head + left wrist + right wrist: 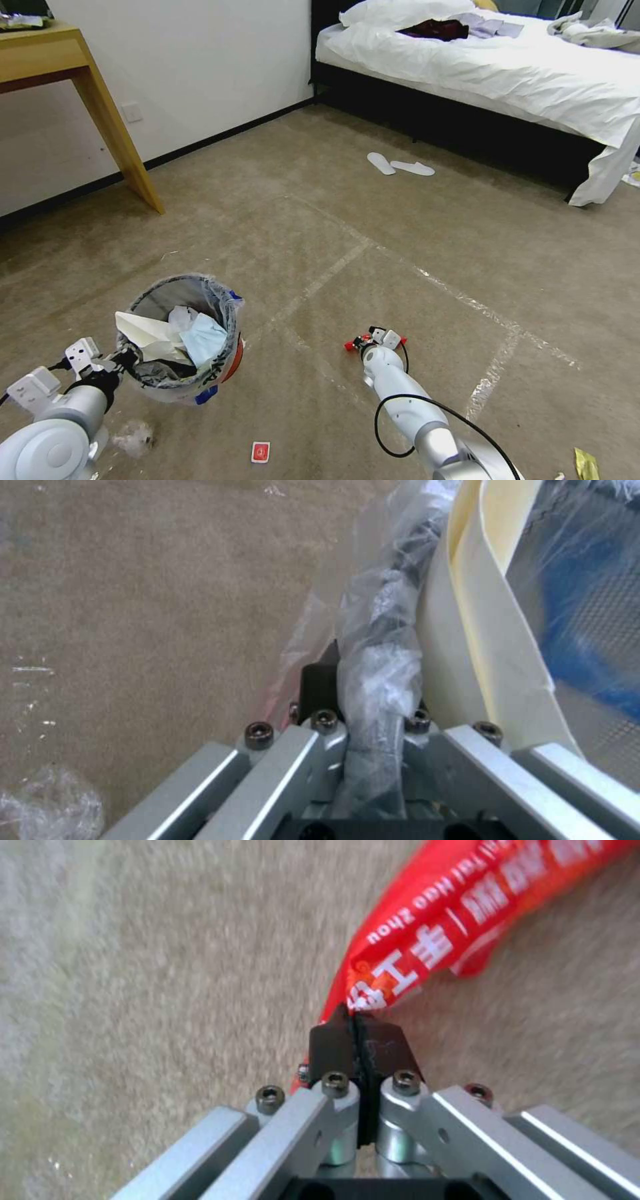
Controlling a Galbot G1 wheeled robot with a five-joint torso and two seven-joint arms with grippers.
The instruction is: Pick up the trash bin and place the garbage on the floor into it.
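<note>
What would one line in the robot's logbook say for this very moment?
left hand: shut on rim of small round wire-mesh trash bin | right hand: shut on red printed wrapper above beige carpet floor

Red white-lettered wrapper (460, 915), beige carpet (400, 220).

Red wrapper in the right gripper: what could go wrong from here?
1. The right gripper pinches only the red wrapper by its corner; it could slip out.
2. The left gripper holds the trash bin by its bag-covered rim; it may slip or tilt.
3. Paper overhangs the rim and could fall.
</note>
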